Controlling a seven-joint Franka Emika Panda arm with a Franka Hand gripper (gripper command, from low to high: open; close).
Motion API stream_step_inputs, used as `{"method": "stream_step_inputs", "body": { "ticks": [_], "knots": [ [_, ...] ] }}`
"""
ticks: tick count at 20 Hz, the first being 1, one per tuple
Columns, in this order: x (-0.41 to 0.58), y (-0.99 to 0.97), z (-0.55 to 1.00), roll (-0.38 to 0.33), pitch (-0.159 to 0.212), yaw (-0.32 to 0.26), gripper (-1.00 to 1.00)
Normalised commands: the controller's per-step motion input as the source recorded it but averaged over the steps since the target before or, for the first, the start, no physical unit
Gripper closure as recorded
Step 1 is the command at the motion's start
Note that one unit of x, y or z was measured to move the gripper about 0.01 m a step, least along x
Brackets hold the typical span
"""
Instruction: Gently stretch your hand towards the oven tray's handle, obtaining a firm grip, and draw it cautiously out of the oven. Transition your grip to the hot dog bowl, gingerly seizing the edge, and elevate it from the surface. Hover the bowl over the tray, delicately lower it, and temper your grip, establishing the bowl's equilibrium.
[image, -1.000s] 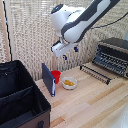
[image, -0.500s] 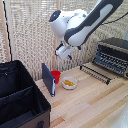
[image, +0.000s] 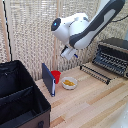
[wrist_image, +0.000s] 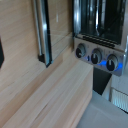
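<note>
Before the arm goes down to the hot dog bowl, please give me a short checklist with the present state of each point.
1. Oven tray drawn out of the oven: ok, it lies on the wood in front.
2. Hot dog bowl upright, food inside: ok.
3. Gripper above the bowl: not ok, it hangs high and off toward the tray.
4. Gripper open: cannot tell, fingers too blurred.
5. Room around the bowl rim: not ok, red cup stands close beside it.
6. Gripper empty: ok, nothing seen in it.

A mock kitchen test bench: toaster oven (image: 114, 55) on wooden tabletop (image: 90, 102), reed-screen backdrop (image: 30, 35).
</note>
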Motion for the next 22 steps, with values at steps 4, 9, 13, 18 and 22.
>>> {"method": "stream_step_inputs", "body": {
  "ticks": [4,9,13,18,22],
  "knots": [
    [-0.001,-0.5,0.0,-0.308,-0.013,0.078,-1.0],
    [0.021,-0.6,-0.05,-0.25,-0.017,0.071,-1.0],
    [0.101,-0.59,-0.02,-0.147,-0.013,0.075,-1.0],
    [0.162,-0.59,0.0,-0.069,-0.012,0.044,-1.0],
    [0.176,-0.57,-0.08,0.0,0.0,0.025,-1.0]
  ]
}}
